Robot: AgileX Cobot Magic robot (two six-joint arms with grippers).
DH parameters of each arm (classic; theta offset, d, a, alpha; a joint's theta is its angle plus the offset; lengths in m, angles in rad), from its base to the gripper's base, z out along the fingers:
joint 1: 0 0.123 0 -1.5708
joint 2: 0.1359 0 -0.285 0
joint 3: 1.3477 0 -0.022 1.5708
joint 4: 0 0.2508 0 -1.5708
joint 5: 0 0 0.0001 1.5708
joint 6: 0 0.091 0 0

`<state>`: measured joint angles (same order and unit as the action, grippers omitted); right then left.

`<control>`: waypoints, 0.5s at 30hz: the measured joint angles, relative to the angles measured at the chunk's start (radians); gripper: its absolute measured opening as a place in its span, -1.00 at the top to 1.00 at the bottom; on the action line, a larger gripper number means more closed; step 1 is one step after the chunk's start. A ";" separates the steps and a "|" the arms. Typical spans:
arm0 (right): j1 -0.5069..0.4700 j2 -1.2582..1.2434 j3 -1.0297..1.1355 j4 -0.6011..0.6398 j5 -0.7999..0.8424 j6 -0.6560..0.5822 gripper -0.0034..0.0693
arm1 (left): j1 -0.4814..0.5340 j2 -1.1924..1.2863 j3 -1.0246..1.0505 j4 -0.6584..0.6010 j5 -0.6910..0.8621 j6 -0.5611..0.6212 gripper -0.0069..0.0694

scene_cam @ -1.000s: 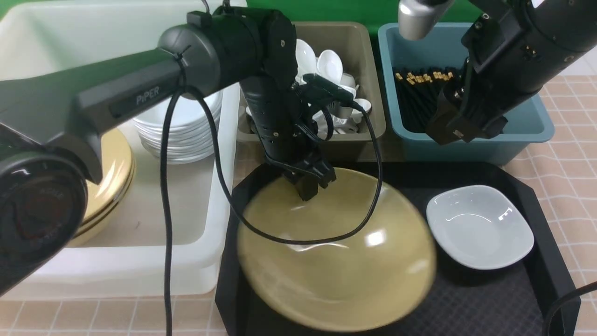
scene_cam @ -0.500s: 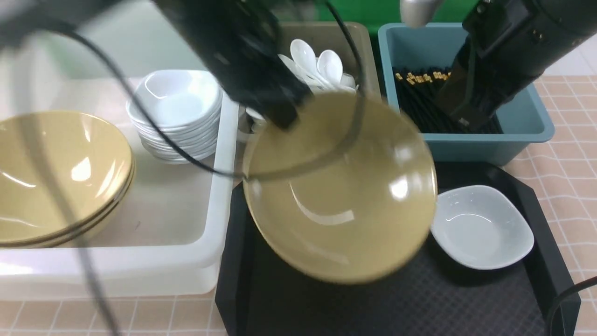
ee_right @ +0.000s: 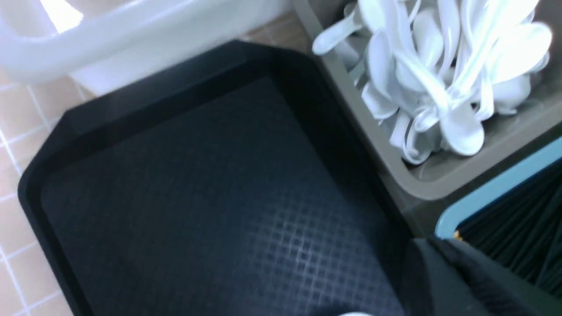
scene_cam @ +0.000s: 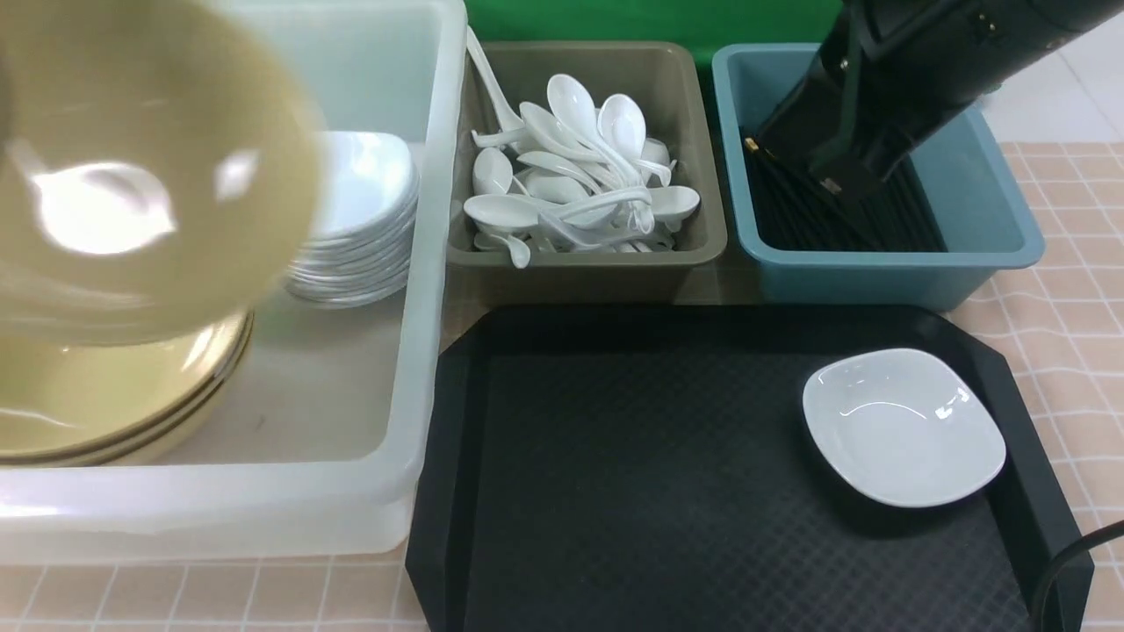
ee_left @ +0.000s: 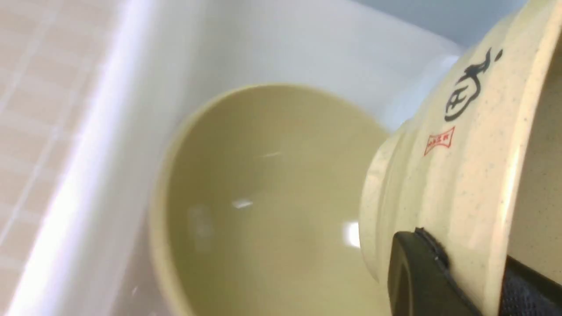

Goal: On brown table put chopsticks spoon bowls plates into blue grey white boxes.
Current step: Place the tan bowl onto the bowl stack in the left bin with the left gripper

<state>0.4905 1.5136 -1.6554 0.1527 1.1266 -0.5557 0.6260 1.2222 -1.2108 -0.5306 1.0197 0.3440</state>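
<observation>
Currently a yellow bowl (scene_cam: 132,175) is held tilted above the bowl stack (scene_cam: 114,395) at the near left of the white tub (scene_cam: 430,263), its rim clamped in the left gripper (ee_left: 474,285), likely for nesting on that stack. One white plate (scene_cam: 904,426) is left on the black tray (scene_cam: 659,483), near right. The right gripper (scene_cam: 830,180), jaws together with nothing seen in them, is hung over the chopsticks (scene_cam: 790,211) in the blue box (scene_cam: 992,228), far right.

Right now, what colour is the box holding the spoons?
The box is olive-grey, clearest in the front view.
</observation>
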 joint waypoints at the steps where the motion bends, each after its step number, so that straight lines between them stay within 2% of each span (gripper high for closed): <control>1: 0.000 0.000 0.000 0.001 -0.002 -0.001 0.80 | 0.042 0.008 0.032 -0.003 -0.022 0.002 0.80; 4: 0.000 0.003 0.000 0.012 -0.006 -0.001 0.80 | 0.093 0.045 0.101 0.003 -0.089 0.020 0.80; 9: 0.000 0.009 0.000 0.021 0.000 -0.019 0.80 | 0.080 0.110 0.121 0.034 -0.135 0.029 0.77; 13: 0.000 0.010 0.000 0.023 0.000 -0.025 0.80 | 0.050 0.173 0.121 0.088 -0.172 0.029 0.55; 15: 0.000 0.010 0.000 0.023 0.000 -0.025 0.80 | 0.031 0.195 0.121 0.142 -0.173 0.030 0.34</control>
<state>0.4905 1.5235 -1.6554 0.1752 1.1267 -0.5803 0.6574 1.4172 -1.0897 -0.3884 0.8465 0.3739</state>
